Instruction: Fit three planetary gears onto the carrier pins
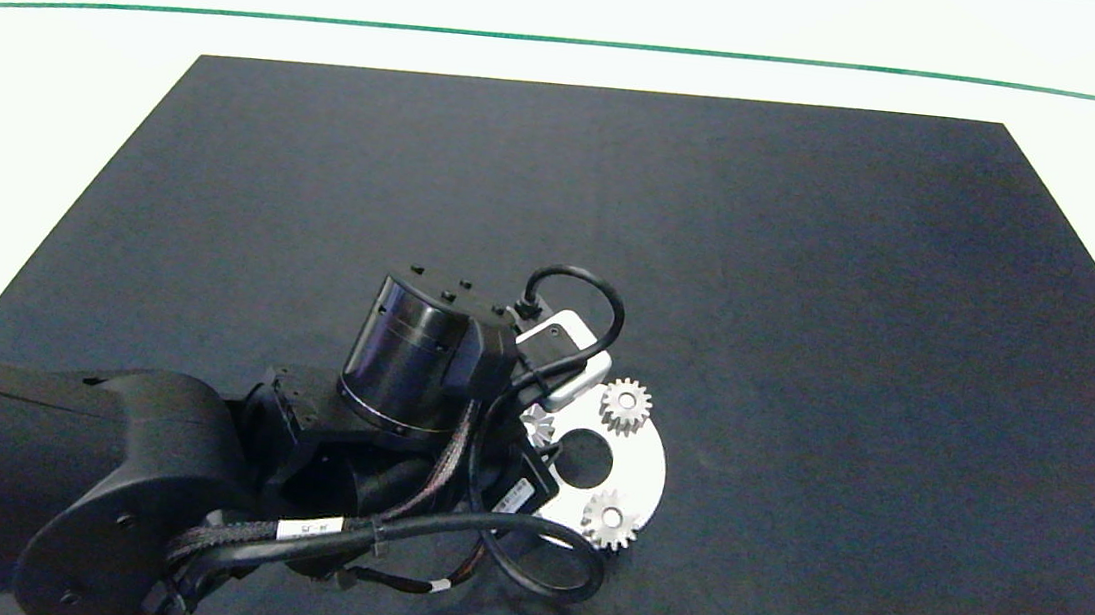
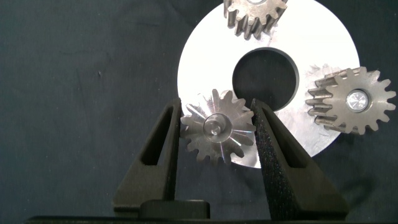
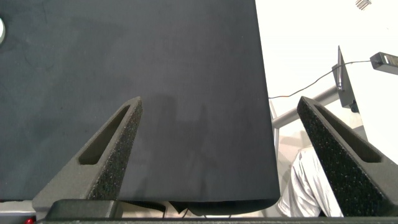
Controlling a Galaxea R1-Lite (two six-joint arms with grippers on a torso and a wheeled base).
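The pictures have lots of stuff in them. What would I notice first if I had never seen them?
First, the big dark left arm reaching in over the black mat. Its left gripper pinches a shiny silver gear right over the white disc, near the mat's front edge. Two more gears already sit on the disc around its big centre hole, while the right gripper hangs open over bare mat.

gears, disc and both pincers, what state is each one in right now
gear between the fingers: gripped, over the disc
far gear: seated on a pin
near gear: seated on a pin
white disc: flat on the mat
left pincer: shut on a gear
right pincer: open, empty, away from the disc
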